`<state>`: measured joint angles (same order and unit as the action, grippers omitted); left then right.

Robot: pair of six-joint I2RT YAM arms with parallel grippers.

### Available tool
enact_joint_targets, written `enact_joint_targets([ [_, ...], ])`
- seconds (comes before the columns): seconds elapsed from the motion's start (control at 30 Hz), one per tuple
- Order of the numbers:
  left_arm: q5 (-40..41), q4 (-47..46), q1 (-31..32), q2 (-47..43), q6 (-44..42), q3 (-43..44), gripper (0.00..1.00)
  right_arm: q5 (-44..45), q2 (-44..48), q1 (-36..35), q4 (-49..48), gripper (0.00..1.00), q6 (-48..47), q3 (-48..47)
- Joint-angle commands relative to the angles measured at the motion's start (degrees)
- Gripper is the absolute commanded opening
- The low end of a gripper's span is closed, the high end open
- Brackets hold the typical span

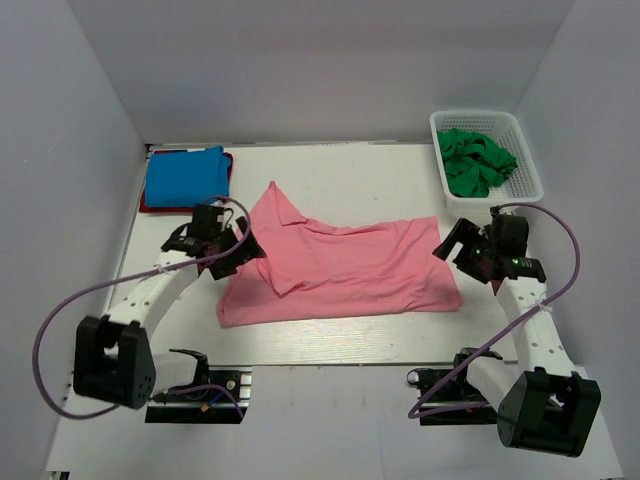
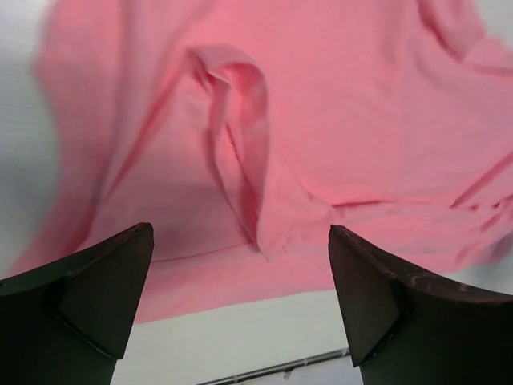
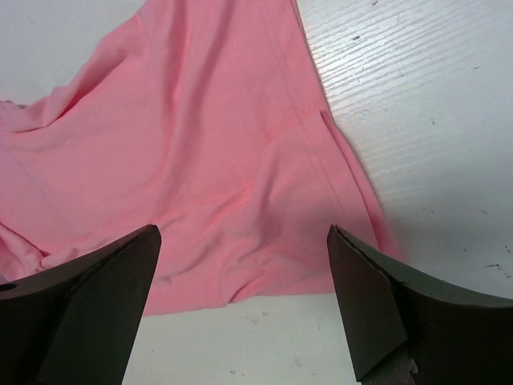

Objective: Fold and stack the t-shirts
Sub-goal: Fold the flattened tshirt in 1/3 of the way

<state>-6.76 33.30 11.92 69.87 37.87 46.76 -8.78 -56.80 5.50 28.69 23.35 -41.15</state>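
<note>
A salmon pink t-shirt point(image 1: 345, 268) lies spread and partly folded across the middle of the table, with a flap turned over near its left side point(image 2: 240, 144). My left gripper point(image 1: 232, 245) hovers open at the shirt's left edge, nothing between its fingers. At the shirt's right end my right gripper point(image 1: 462, 250) hangs open over the hem point(image 3: 264, 265), also empty. A folded bright blue t-shirt point(image 1: 186, 176) rests on a red one point(image 1: 148, 205) at the back left. Dark green t-shirts point(image 1: 477, 160) are bunched in the basket.
A white lattice basket point(image 1: 530, 170) stands at the back right corner. Grey walls close in the table on three sides. Purple cables loop from both arms. Bare white tabletop point(image 3: 417, 120) shows beside the pink shirt's right edge.
</note>
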Motion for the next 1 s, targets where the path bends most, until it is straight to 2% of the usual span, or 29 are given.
enact_joint_targets([
  [0.0, -6.1, -3.5, 3.8, 4.4, -2.8, 1.0, 1.0, -0.4, 0.5, 0.1, -0.4, 0.9, -1.0, -0.6],
  [0.1, -3.4, -3.5, 7.8, 6.6, -1.4, 2.0, 1.0, 0.9, 0.2, 0.2, -1.1, 0.9, -0.9, -1.0],
  [0.3, 4.5, -4.6, 16.1, 9.2, 2.5, 2.0, 1.0, 7.5, 1.6, 0.3, -13.7, 0.9, 4.5, -0.7],
  [0.5, 7.4, -4.6, 21.9, 12.0, 5.7, 2.6, 1.0, 5.2, -1.1, 0.2, -16.4, 0.9, 6.0, -1.2],
  [0.7, 10.4, -3.8, 24.0, 14.6, 6.3, 3.2, 0.9, -0.2, -1.3, 0.2, -16.5, 0.9, 7.0, -0.3],
  [0.8, 10.4, -4.3, 24.0, 16.0, 6.3, 3.2, 0.82, 1.4, 0.1, 0.2, -14.8, 0.9, 6.1, 0.5],
  [0.87, 10.4, -4.9, 24.0, 16.5, 6.3, 3.2, 0.72, 2.4, 1.3, 0.2, -14.5, 0.9, 5.6, 0.7],
  [0.97, 13.5, -2.2, 24.0, 18.5, 6.3, 4.6, 0.65, 4.5, 1.5, 0.4, -13.0, 0.9, 4.4, 0.3],
])
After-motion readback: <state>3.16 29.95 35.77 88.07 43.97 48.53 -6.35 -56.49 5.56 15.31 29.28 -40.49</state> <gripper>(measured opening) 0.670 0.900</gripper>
